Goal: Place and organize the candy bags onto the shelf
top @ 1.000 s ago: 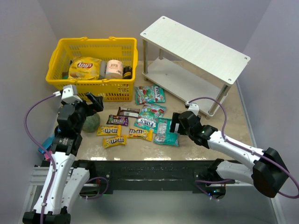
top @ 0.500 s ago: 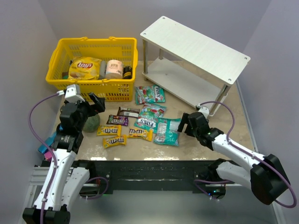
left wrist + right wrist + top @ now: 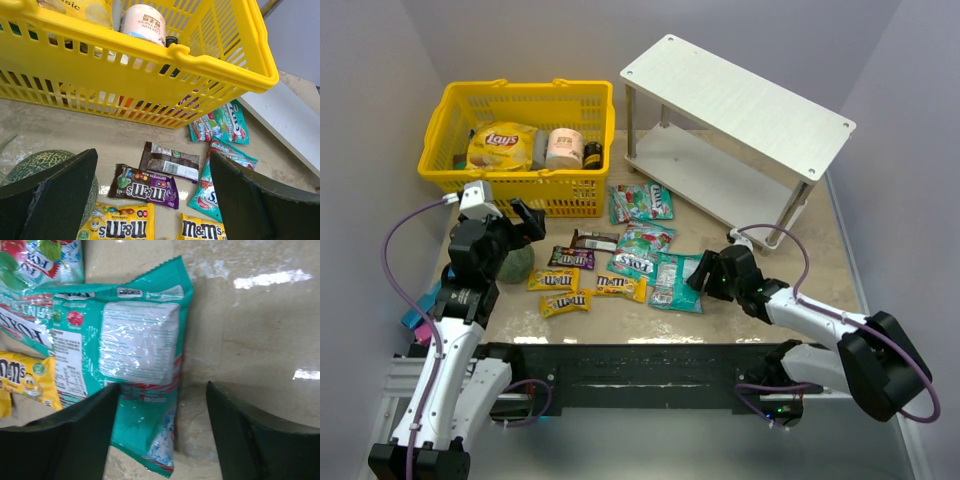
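Observation:
Three teal candy bags lie on the table: one (image 3: 640, 202) by the basket, a FOX'S one (image 3: 642, 248), and one (image 3: 677, 282) turned back side up. Yellow M&M's packets (image 3: 565, 301), a purple one (image 3: 571, 258) and a brown one (image 3: 594, 240) lie to their left. The white shelf (image 3: 735, 105) stands empty at the back right. My right gripper (image 3: 702, 277) is open and low, straddling the right edge of the back-up teal bag (image 3: 135, 350). My left gripper (image 3: 525, 222) is open and empty, above the purple packet (image 3: 145, 186).
A yellow basket (image 3: 520, 180) at the back left holds a Lay's bag (image 3: 502, 146) and jars. A green melon (image 3: 515, 262) sits beside my left gripper. A blue packet (image 3: 417, 318) lies at the table's left edge.
My right gripper has turned and moved down to the right edge of the nearest teal bag. My left gripper shifted slightly and then held still.

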Robot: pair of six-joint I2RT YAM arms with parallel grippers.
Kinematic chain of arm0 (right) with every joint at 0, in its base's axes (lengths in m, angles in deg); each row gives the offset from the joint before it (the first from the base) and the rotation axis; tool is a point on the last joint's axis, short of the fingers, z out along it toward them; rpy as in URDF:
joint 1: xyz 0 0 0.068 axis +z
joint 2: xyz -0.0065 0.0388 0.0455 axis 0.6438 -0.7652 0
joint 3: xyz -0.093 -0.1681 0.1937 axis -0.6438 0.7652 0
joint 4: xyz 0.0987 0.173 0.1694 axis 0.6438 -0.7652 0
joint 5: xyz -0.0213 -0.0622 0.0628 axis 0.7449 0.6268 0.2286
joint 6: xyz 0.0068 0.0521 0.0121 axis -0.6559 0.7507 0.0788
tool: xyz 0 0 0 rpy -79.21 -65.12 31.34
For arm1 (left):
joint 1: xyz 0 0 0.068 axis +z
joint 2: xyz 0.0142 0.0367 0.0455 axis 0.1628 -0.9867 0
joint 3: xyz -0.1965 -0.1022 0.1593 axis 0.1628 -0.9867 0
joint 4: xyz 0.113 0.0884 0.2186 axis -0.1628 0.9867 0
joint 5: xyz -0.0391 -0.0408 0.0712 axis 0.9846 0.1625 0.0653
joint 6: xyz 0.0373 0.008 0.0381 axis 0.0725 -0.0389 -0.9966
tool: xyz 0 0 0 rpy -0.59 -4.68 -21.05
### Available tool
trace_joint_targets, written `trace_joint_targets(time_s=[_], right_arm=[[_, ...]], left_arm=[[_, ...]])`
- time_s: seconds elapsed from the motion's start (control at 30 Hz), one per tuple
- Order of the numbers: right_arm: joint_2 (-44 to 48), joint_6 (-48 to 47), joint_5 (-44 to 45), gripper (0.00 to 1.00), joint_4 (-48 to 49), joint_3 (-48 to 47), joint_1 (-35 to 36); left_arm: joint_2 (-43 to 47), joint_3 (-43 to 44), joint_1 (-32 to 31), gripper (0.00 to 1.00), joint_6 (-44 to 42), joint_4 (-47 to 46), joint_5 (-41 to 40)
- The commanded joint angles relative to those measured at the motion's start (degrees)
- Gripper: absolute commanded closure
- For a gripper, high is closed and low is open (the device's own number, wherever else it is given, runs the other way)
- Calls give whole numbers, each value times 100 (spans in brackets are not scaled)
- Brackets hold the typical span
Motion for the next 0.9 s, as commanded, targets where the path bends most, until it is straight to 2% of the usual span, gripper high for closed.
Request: trace_joint_targets(time_s=[0.0, 0.1, 0.13, 0.2, 0.23, 0.33, 0.57, 0.87], right_arm=[[-332, 153, -388, 36, 451, 40, -17], [-411, 170, -388, 52, 460, 57, -17], [-394, 171, -379, 62, 425, 57, -17], [-359, 197, -361, 74, 364, 40, -9], [-315, 188, -327, 84, 294, 31, -17], [-95, 136, -204, 100, 74, -83, -17], [502, -443, -325, 100, -620, -715, -8], [854, -1331, -634, 100, -1315, -2437, -8]], left_arm=[[20, 31, 29, 1, -102, -51, 117], [-6, 31, 29, 1, -102, -60, 249], [-24, 31, 29, 0, -102, -60, 240], [-24, 31, 29, 0, -93, -60, 249], [-24, 31, 29, 0, -93, -60, 257], [-41, 31, 29, 1, -93, -60, 249], [-76, 31, 29, 0, -84, -42, 266], [-111, 40, 29, 0, -75, -7, 266]])
